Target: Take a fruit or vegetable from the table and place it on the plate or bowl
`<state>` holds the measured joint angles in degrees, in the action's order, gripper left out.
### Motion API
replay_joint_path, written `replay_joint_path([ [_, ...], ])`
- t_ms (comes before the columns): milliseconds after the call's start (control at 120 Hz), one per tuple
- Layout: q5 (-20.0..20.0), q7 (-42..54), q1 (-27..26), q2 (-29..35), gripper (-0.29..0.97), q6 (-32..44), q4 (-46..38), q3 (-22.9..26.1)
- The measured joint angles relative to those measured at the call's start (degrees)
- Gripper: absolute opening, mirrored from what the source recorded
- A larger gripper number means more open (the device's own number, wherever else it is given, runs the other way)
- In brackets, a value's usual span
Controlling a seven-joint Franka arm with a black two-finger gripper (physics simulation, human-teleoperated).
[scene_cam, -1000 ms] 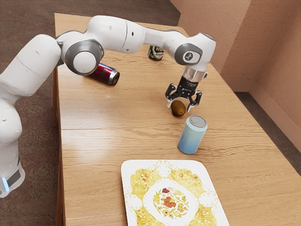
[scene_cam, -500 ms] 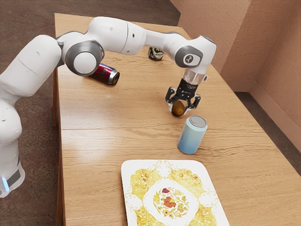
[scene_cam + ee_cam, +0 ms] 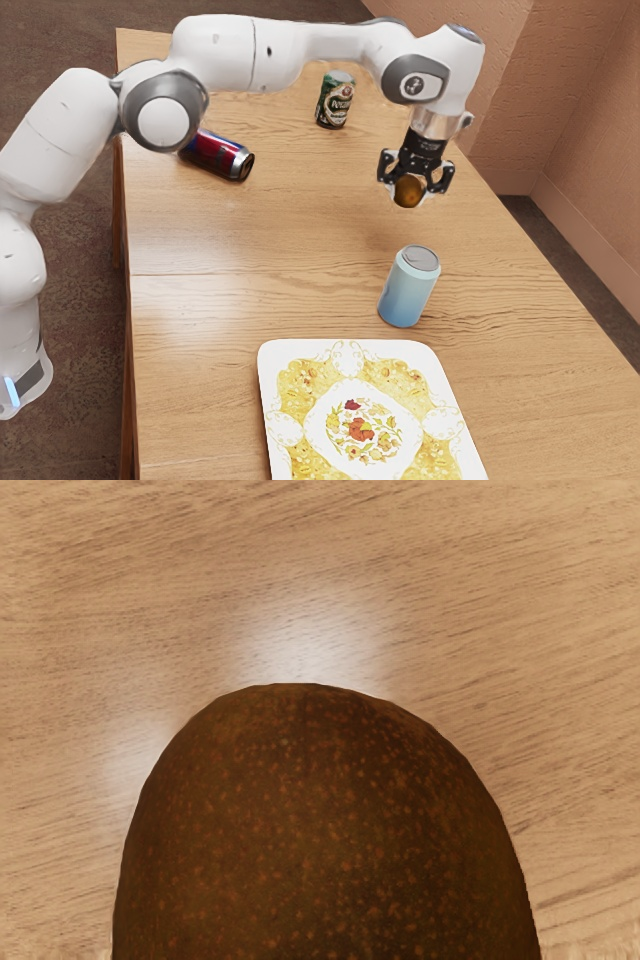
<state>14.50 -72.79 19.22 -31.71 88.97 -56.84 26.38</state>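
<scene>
A brown speckled kiwi (image 3: 407,191) hangs above the wooden table (image 3: 250,260), held from two sides by my black gripper (image 3: 410,193), which is shut on it. In the wrist view the kiwi (image 3: 320,830) looms large just under my hand, with bare tabletop (image 3: 300,580) beyond it. The rectangular plate (image 3: 365,412) with yellow ornament and a floral centre lies at the table's near edge, well in front of the gripper.
A light blue can (image 3: 408,287) stands upright between the gripper and the plate. A green can (image 3: 334,98) stands at the back. A red and blue can (image 3: 218,154) lies on its side toward the exterior view's left.
My gripper closed on the kiwi and lifted it off the table, rising and shifting toward the exterior view's right. The green can behind the arm now shows fully.
</scene>
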Motion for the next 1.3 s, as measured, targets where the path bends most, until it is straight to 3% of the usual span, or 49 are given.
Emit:
replay_joint_path([
  [92,3.2,1.7,-2.9,1.5,0.30,-1.9,4.0,6.7],
  [217,5.1,3.5,-8.1,3.7,0.28,-3.3,5.2,8.8],
  [283,5.1,4.8,-10.2,8.8,0.29,-5.2,2.8,10.5],
  [383,-0.8,7.1,-10.3,21.9,0.28,-7.7,-12.2,10.6],
  [467,-8.2,9.7,-10.4,28.1,0.26,-7.5,-23.7,6.4],
  [550,-12.3,12.5,-9.8,26.6,0.25,-6.6,-25.5,5.3],
  [633,-13.3,14.9,-8.9,23.3,0.26,-5.9,-22.3,6.0],
  [1050,-8.9,22.8,-9.9,23.0,0.26,-4.8,-20.4,17.4],
  [1300,-9.0,25.6,-10.3,23.3,0.26,-4.7,-21.1,19.8],
])
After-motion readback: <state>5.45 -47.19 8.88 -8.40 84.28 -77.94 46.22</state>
